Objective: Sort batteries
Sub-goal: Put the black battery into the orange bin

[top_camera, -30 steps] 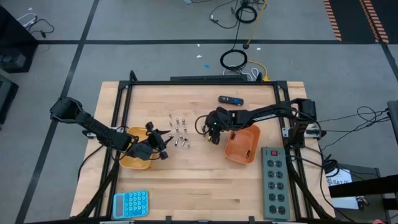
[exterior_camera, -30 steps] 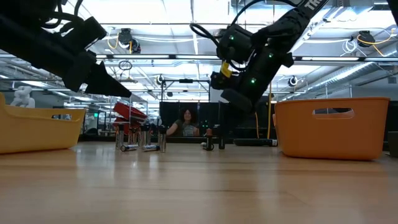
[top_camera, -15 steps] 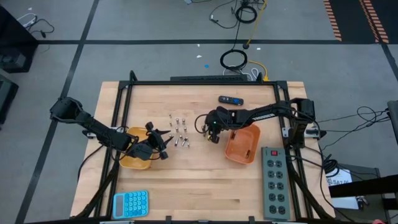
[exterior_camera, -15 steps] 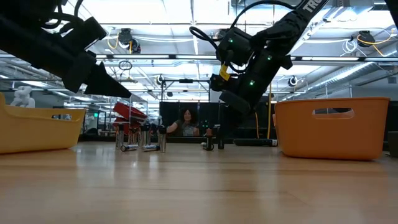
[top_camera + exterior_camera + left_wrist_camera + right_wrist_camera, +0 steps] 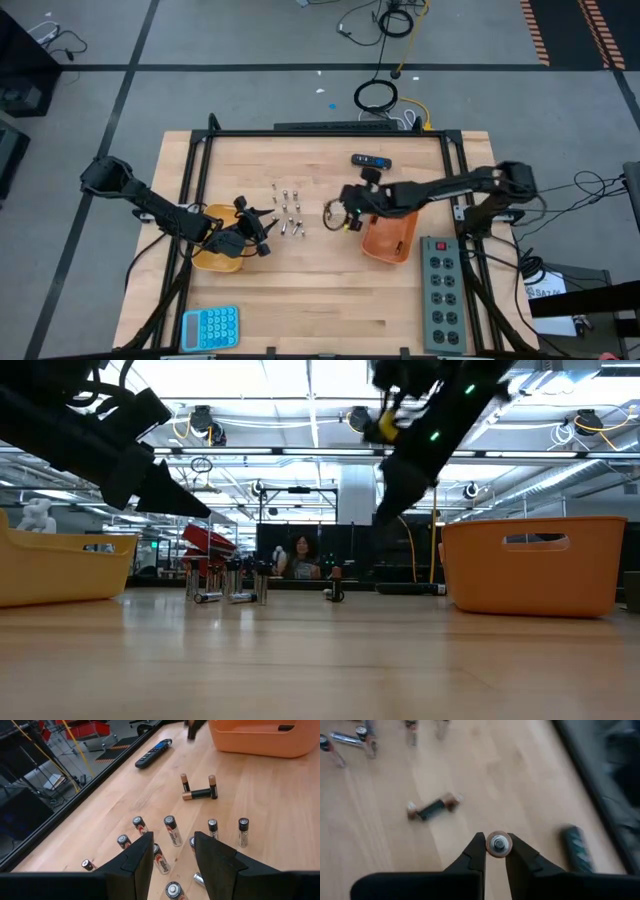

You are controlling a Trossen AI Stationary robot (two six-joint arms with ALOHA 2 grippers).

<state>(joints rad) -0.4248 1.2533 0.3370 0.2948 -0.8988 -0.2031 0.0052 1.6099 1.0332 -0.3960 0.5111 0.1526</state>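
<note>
Several silvery batteries (image 5: 289, 210) stand and lie mid-table; in the left wrist view these silvery batteries (image 5: 172, 830) are just beyond my fingers. A few dark copper-topped batteries (image 5: 199, 790) sit nearer the orange tray (image 5: 392, 238). My left gripper (image 5: 172, 856) hovers open by the yellow tray (image 5: 212, 257), touching nothing. My right gripper (image 5: 497, 851) is raised above the table beside the orange tray's left rim, shut on one copper-topped battery (image 5: 498, 844). My right gripper pinches the battery's round side (image 5: 490, 845) between its two fingertips (image 5: 478, 851), just below the copper end that faces the wrist camera. The fingers slant down from the table's right. The battery is lifted clear of the table, its length hidden behind that end.
A black-and-blue remote (image 5: 370, 160) lies at the far side. A grey power strip (image 5: 440, 295) lies near the right edge and a blue calculator (image 5: 210, 327) at the near left. Batteries stand and lie between the two trays.
My right gripper has risen and drawn toward the orange tray, tipping flatter. One of the dark batteries that stood on the table beneath it is gone from there and is now lifted clear between the fingers.
</note>
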